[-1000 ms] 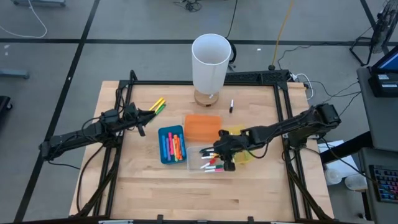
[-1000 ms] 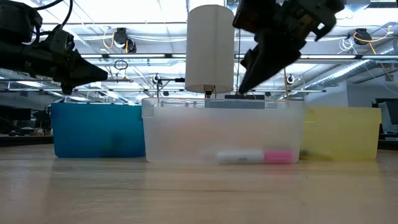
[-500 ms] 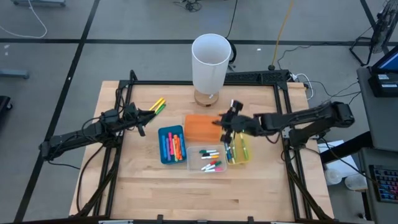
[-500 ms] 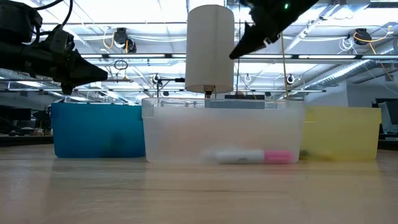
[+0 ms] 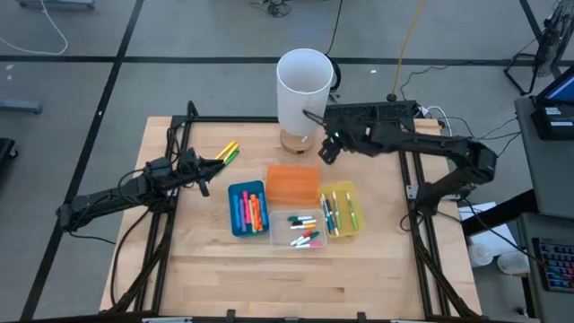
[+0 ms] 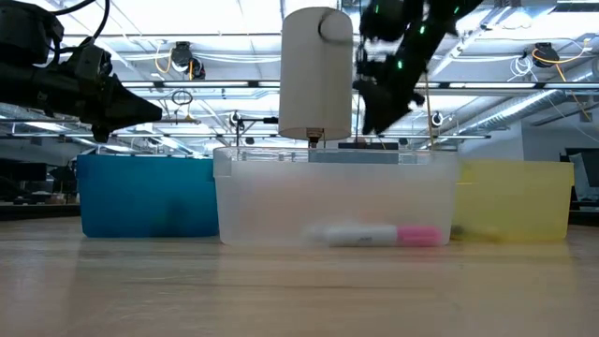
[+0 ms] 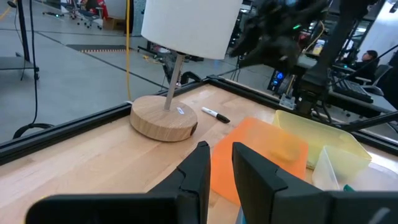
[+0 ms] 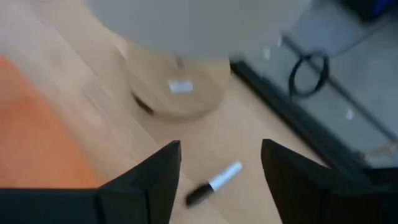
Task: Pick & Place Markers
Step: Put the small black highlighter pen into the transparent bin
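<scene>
The right gripper [image 5: 328,148] has left the clear bin [image 5: 281,235] and now hangs beside the lamp [image 5: 303,90], fingers spread and empty, above the black-and-white marker [image 8: 213,183] by the lamp base (likely next). The left gripper [image 5: 208,167], nearly closed, waits beyond the blue bin [image 5: 236,191].

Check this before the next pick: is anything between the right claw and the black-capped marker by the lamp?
Nothing visible blocks it. The right claw hangs open above the marker, which lies alone on bare table. The lamp base sits just beyond it, not between.
</scene>
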Motion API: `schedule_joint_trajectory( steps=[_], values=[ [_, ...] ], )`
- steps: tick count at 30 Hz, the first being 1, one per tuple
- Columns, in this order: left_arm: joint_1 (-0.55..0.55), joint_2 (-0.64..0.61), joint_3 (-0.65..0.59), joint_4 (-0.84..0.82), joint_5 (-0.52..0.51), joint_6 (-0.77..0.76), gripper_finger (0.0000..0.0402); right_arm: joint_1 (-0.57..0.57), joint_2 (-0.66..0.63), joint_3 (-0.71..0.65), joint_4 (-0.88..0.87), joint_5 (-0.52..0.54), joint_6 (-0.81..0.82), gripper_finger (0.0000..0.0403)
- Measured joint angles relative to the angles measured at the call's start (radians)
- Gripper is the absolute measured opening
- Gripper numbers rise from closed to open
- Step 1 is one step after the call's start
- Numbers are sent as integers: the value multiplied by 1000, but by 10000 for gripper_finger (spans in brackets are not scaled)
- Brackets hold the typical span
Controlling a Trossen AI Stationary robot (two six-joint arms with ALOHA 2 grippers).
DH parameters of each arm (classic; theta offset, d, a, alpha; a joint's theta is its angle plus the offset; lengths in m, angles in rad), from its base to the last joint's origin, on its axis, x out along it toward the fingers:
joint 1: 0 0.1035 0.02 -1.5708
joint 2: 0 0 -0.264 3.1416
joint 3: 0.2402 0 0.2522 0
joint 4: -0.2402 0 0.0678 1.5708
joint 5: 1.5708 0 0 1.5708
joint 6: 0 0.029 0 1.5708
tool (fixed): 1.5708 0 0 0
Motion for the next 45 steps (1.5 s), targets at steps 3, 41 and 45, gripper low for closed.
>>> schedule_joint_trajectory(
  steps=[3, 41, 45],
  values=[
    [0, 0, 0, 0, 0, 0, 72, -82, 63, -3, -11, -134, 20, 216],
    [0, 0, 0, 0, 0, 0, 72, -148, 320, -257, 128, -272, 120, 22],
    [0, 0, 0, 0, 0, 0, 72, -126, 275, -257, 134, -267, 93, 22]
  ],
)
